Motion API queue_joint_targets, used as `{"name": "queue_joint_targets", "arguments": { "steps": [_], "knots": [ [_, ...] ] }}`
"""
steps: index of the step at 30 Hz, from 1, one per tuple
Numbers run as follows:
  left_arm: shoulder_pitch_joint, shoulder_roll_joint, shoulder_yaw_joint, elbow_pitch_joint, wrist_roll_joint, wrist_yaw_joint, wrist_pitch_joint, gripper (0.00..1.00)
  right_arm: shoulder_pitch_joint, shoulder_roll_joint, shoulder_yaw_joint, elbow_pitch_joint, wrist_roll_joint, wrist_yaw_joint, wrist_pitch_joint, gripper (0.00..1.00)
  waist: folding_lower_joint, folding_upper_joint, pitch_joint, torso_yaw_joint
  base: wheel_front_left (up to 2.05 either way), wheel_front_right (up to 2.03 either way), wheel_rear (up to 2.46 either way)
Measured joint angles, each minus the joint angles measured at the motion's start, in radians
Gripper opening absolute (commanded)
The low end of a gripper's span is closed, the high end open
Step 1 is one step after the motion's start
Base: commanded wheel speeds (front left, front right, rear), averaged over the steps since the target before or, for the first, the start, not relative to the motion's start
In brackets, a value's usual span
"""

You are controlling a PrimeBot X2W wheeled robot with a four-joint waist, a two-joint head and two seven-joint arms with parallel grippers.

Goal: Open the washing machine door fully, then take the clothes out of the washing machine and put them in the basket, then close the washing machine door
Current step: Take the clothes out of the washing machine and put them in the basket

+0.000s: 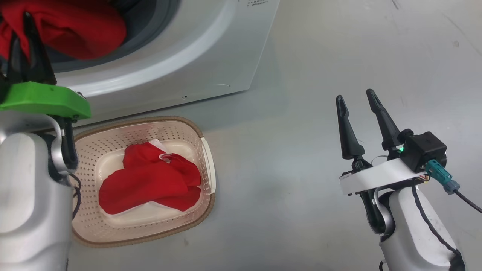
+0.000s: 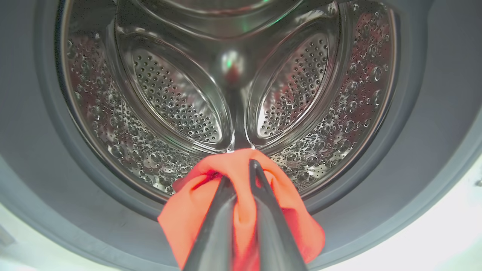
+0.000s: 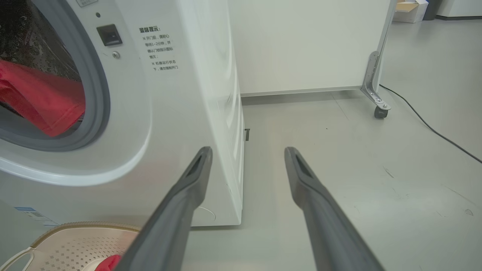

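The white washing machine (image 1: 188,49) stands at the upper left with its drum mouth uncovered; its door is out of view. My left gripper (image 1: 20,28) reaches into that mouth and is shut on a bright red garment (image 1: 75,26). In the left wrist view the gripper (image 2: 241,169) pinches the red cloth (image 2: 188,222) over the grey seal (image 2: 37,169), in front of the steel drum (image 2: 169,98). The cream basket (image 1: 150,121) sits on the floor below the machine, holding another red garment (image 1: 150,180). My right gripper (image 1: 355,96) hovers open and empty over the floor to the right.
Bare grey floor (image 1: 339,45) spreads to the right of the machine. The right wrist view shows the machine's side (image 3: 211,94), a white panel (image 3: 308,45) on a caster (image 3: 380,111), and a black cable (image 3: 433,131) across the floor.
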Motion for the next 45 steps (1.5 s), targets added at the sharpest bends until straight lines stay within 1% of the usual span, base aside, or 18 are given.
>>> {"name": "queue_joint_targets", "arguments": {
  "steps": [5, 11, 24, 27, 35, 45],
  "knots": [
    [0.071, -0.031, -0.012, -0.036, 0.002, 0.000, -0.067, 0.00, 0.031, 0.000, -0.006, 0.008, -0.013, 0.001, 0.000, 1.00, 0.0000, 0.0000, -0.053, 0.022, 0.00, 0.00, 0.00],
    [0.142, -0.054, -0.022, -0.084, 0.019, 0.000, -0.132, 0.00, 0.081, 0.000, -0.015, 0.016, -0.033, 0.001, 0.000, 1.00, 0.0000, 0.0000, -0.119, 0.047, 0.00, 0.00, 0.00],
    [0.251, -0.064, -0.040, -0.226, 0.058, 0.004, -0.151, 0.00, 0.177, 0.000, -0.016, 0.032, -0.052, 0.004, 0.000, 1.00, -0.0001, 0.0000, -0.260, 0.102, 0.00, 0.00, 0.00],
    [0.294, -0.080, -0.054, -0.246, 0.059, 0.005, -0.151, 0.00, 0.203, 0.000, -0.016, 0.031, -0.057, 0.004, 0.000, 1.00, 0.0000, 0.0000, -0.290, 0.121, 0.00, 0.00, 0.00],
    [0.401, -0.086, -0.080, -0.259, 0.056, 0.010, -0.127, 0.00, 0.216, 0.001, 0.001, 0.029, -0.060, 0.010, 0.000, 1.00, 0.0000, 0.0000, -0.315, 0.144, 0.00, 0.00, 0.00],
    [0.464, -0.106, -0.119, -0.235, 0.035, 0.013, -0.097, 0.00, 0.222, 0.001, 0.006, 0.004, -0.060, 0.010, 0.000, 1.00, 0.0000, 0.0000, -0.287, 0.141, 0.00, 0.00, 0.00]
  ]
}}
